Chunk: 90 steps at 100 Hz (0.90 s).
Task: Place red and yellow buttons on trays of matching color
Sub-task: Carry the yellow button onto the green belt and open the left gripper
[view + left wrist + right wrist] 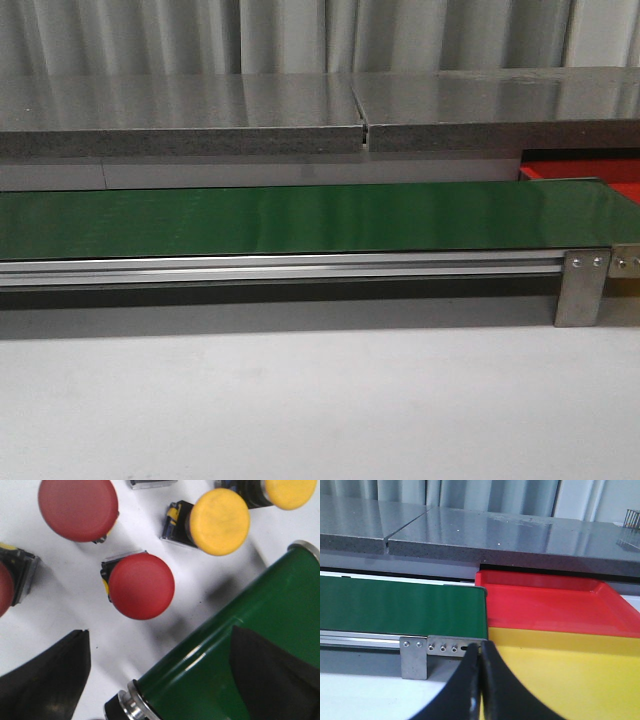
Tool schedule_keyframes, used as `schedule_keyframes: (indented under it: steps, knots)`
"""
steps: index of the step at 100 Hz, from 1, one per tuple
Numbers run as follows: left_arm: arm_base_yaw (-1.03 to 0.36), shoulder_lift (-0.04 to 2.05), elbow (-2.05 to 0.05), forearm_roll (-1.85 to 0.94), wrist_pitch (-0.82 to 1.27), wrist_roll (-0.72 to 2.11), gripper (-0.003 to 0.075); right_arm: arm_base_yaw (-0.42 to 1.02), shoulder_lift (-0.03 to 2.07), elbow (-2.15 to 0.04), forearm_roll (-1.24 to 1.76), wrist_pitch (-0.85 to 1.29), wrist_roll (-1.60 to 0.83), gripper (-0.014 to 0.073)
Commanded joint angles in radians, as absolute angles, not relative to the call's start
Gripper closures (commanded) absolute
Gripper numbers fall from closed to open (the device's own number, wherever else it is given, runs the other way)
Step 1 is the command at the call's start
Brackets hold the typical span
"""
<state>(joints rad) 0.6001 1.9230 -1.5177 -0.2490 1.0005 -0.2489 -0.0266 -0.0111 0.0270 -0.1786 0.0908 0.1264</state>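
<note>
In the left wrist view, the left gripper (pixel 155 680) hangs with its two dark fingers (pixel 47 677) spread wide apart and nothing between them; one finger lies over the white table (pixel 65 605), the other over the rounded end of the green belt (pixel 270 610). Just beside the belt's end, on the table, sits a red button (pixel 141 586), dome up. Beyond it stands a second red button (pixel 78 507), and a third red cap (pixel 4 587) shows only at the frame edge. Also near the belt's end is a yellow button (pixel 219 521) standing upright, with another yellow button (pixel 290 491) past it, partly cut off.

In the right wrist view, the right gripper (pixel 480 690) has its fingers pressed together, holding nothing. Nearest it, just past the belt's other end, is the yellow tray (pixel 560 680); the red tray (pixel 550 605) touches the yellow one on its far side. Behind both runs a grey stone ledge (pixel 470 530).

Neither arm shows in the front view, where only the belt, bare, and a corner of the red tray appear.
</note>
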Motion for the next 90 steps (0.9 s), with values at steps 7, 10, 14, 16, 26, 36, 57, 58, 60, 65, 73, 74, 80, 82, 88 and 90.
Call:
schedule_keyframes:
  steps: [7,10,14,16,26,36,57,58,60,65,73,74,80,82,88,90]
  knots:
    - [0.602,1.913,-1.553,-0.218,0.966,-0.284,0.0153,-0.025,-0.026,0.017,-0.181,0.017,0.126,0.0661]
    - [0.602,1.918,-1.553,-0.216,0.961,-0.284,0.0153,-0.025,-0.026,0.017,-0.181,0.017,0.126,0.0661]
    - [0.602,1.928,-1.553,-0.216,0.953,-0.284,0.0153,-0.025,-0.026,0.017,-0.181,0.017,0.126,0.0661]
    - [0.602,1.929,-1.553,-0.216,0.95,-0.284,0.0153,-0.025,-0.026,0.017,-0.181,0.017,0.126,0.0661]
    - [0.602,1.949,-1.556,-0.218,0.917,-0.284,0.0153,-0.025,-0.026,0.017,-0.181,0.017,0.126,0.0661]
    - [0.602,1.968,-1.557,-0.219,0.888,-0.284,0.0153,-0.025,-0.026,0.017,-0.181,0.017,0.126,0.0661]
    - [0.6,1.983,-1.568,-0.223,0.831,-0.284,0.0209,-0.025,-0.026,0.017,-0.181,0.017,0.126,0.0661]
    - [0.6,1.983,-1.568,-0.223,0.831,-0.284,0.0222,-0.025,-0.026,0.017,-0.181,0.017,0.126,0.0661]
    - [0.6,1.983,-1.568,-0.228,0.828,-0.284,0.0244,-0.025,-0.026,0.017,-0.181,0.017,0.126,0.0661]
    - [0.6,1.983,-1.568,-0.228,0.827,-0.284,0.0302,-0.025,-0.026,0.017,-0.181,0.017,0.126,0.0661]
    - [0.6,1.983,-1.568,-0.23,0.824,-0.284,0.0389,-0.025,-0.026,0.017,-0.181,0.017,0.126,0.0661]
    - [0.6,1.983,-1.568,-0.23,0.824,-0.284,0.0402,-0.025,-0.026,0.017,-0.181,0.017,0.126,0.0661]
    - [0.6,1.983,-1.568,-0.23,0.824,-0.284,0.045,-0.025,-0.026,0.017,-0.181,0.017,0.126,0.0661]
    - [0.6,1.983,-1.568,-0.23,0.824,-0.284,0.0465,-0.025,-0.026,0.017,-0.181,0.017,0.126,0.0661]
    - [0.6,1.983,-1.568,-0.23,0.824,-0.284,0.0494,-0.025,-0.026,0.017,-0.181,0.017,0.126,0.0661]
    - [0.6,1.983,-1.568,-0.23,0.824,-0.284,0.0497,-0.025,-0.026,0.017,-0.181,0.017,0.126,0.0661]
